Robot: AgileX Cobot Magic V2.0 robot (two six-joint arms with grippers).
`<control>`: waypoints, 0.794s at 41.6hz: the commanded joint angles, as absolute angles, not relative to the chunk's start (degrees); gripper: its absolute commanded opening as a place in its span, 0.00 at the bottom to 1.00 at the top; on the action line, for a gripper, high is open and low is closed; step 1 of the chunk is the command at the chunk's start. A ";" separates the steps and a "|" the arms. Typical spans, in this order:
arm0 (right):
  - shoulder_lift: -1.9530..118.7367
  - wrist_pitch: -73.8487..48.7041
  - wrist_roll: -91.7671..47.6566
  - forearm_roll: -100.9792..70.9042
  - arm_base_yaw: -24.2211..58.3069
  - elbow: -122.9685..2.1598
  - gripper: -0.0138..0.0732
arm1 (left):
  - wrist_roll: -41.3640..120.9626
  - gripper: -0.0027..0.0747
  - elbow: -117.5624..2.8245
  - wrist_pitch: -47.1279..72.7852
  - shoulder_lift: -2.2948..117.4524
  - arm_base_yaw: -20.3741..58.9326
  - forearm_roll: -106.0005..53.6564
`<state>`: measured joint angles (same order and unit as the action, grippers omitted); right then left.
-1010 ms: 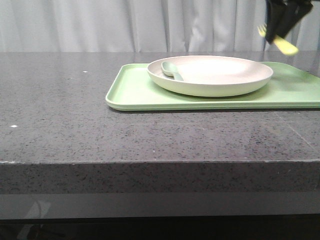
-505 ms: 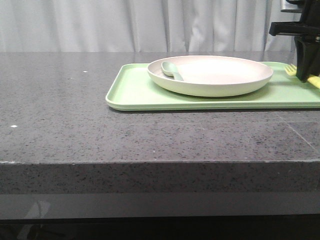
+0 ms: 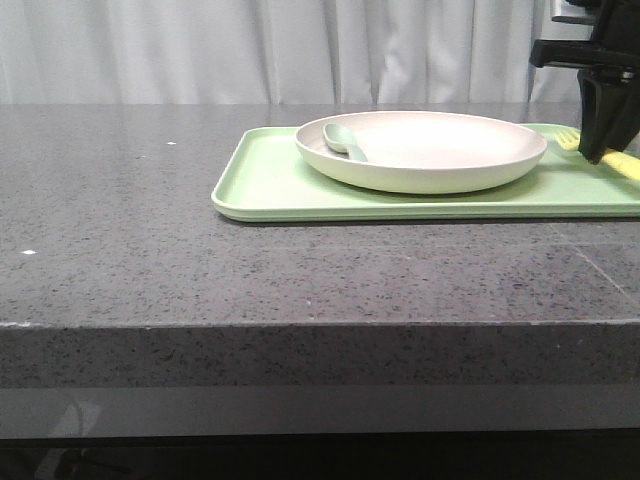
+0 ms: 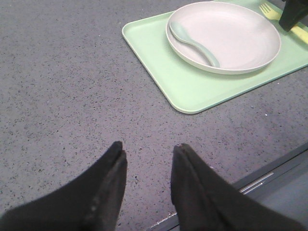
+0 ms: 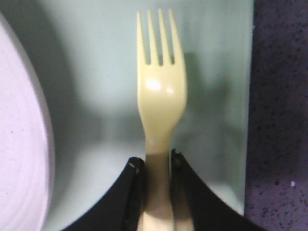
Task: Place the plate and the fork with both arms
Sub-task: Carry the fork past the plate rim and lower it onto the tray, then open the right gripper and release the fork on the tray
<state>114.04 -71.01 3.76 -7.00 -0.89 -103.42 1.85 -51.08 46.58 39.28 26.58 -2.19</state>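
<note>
The pale pinkish-cream plate (image 3: 440,160) sits on the light-green tray (image 3: 270,185) and also shows in the left wrist view (image 4: 240,33). The small yellow fork (image 3: 570,139) is down at the tray's right end, beside the plate, tines pointing away from the gripper (image 5: 161,96). My right gripper (image 3: 600,150) stands over it, its jaws closed on the handle (image 5: 158,161). My left gripper (image 4: 148,149) is open and empty, held well above bare table well to the near left of the tray; the front view does not show it.
A pale grey-green spoon (image 3: 343,140) lies in the plate at its left side (image 4: 192,41). The tray's far edge runs close past the fork tines (image 5: 250,72). The grey speckled table (image 3: 150,230) spreads left and in front of the tray.
My right gripper came down from high at the back right with the fork and now holds it low on the tray beside the plate. The plate, spoon and tray have not moved.
</note>
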 commanded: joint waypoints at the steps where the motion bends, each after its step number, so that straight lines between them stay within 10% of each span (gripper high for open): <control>1: 110.89 -72.89 2.99 -7.63 -0.95 -104.70 0.25 | 2.10 0.34 -52.58 42.60 39.19 26.58 -2.99; 17: 113.10 -72.49 2.99 -7.63 -0.96 -104.70 0.27 | 2.10 0.34 -52.58 42.60 39.19 26.58 -2.99; 27: 112.91 -73.06 2.81 -7.63 -0.96 -106.38 0.62 | 2.10 0.34 -52.58 42.60 39.19 26.58 -2.99; 33: 111.59 -74.22 2.80 -7.57 -0.73 -108.42 0.62 | 2.10 0.34 -52.58 42.60 39.19 26.58 -2.99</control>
<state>116.19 -70.91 3.54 -7.11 -0.89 -105.83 1.85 -51.08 46.58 39.28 26.58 -2.44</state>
